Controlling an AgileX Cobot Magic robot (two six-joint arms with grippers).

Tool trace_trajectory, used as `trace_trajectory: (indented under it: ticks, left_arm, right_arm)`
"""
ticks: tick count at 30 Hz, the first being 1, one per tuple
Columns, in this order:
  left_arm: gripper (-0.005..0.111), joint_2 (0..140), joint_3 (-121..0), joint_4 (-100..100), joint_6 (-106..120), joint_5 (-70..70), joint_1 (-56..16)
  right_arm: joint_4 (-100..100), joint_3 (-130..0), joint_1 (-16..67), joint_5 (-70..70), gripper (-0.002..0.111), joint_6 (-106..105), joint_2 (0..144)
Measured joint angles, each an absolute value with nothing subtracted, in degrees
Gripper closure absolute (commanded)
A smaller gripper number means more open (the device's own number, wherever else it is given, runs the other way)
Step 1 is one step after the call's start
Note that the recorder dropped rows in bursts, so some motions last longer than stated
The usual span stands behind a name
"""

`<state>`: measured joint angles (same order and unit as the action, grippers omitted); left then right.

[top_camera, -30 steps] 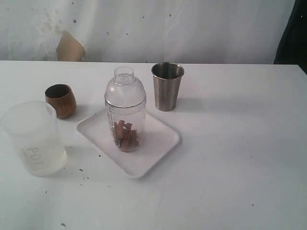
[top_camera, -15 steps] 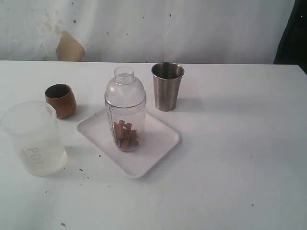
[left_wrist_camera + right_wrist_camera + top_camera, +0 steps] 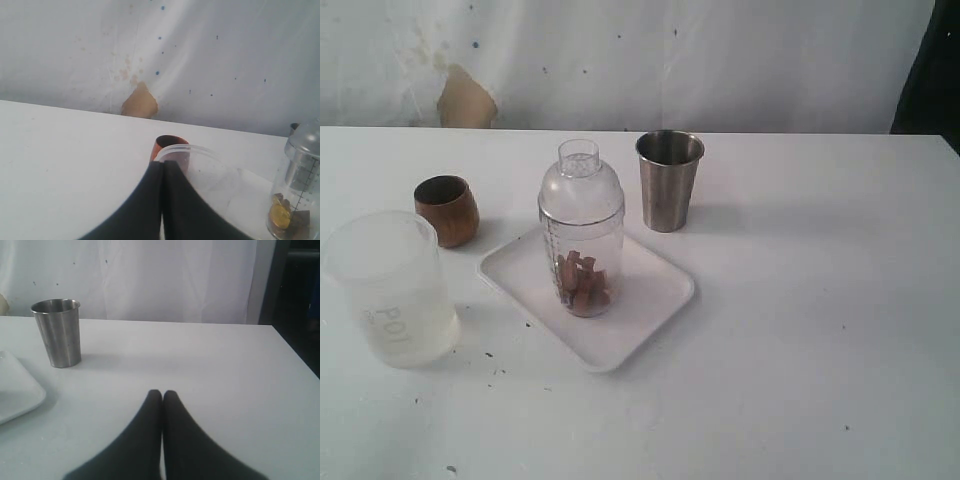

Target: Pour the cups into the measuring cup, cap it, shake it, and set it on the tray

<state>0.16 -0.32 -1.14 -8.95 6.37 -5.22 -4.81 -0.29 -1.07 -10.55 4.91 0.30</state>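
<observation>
The clear measuring cup (image 3: 581, 235) stands upright on the white tray (image 3: 655, 300), with a domed clear cap on it and brown pieces in its bottom; it also shows in the left wrist view (image 3: 299, 190). The brown wooden cup (image 3: 447, 209) sits left of the tray. The steel tumbler (image 3: 668, 180) stands behind the tray, also seen in the right wrist view (image 3: 57, 333). Neither gripper shows in the exterior view. My left gripper (image 3: 162, 164) is shut on nothing, near the frosted container. My right gripper (image 3: 162, 393) is shut and empty above bare table.
A frosted translucent container marked "P01" (image 3: 392, 290) stands at the front left, with the wooden cup (image 3: 169, 148) just behind it in the left wrist view. A white wall with a tan patch (image 3: 465, 100) backs the table. A dark edge (image 3: 930, 70) is at the far right.
</observation>
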Motion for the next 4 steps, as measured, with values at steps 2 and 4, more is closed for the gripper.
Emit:
trace_trajectory:
  ticks: [2, 4]
  left_arm:
    - [0.107, 0.2, -0.3, -1.1, -8.9, 6.4, -5.2]
    - [0.107, 0.2, -0.2, -1.1, -8.9, 6.4, -5.2]
  right_arm:
    - [-4.8, -0.3, -1.1, -10.6, 0.108, 4.9, 0.3]
    - [-4.8, -0.3, -1.1, -10.6, 0.108, 4.9, 0.3]
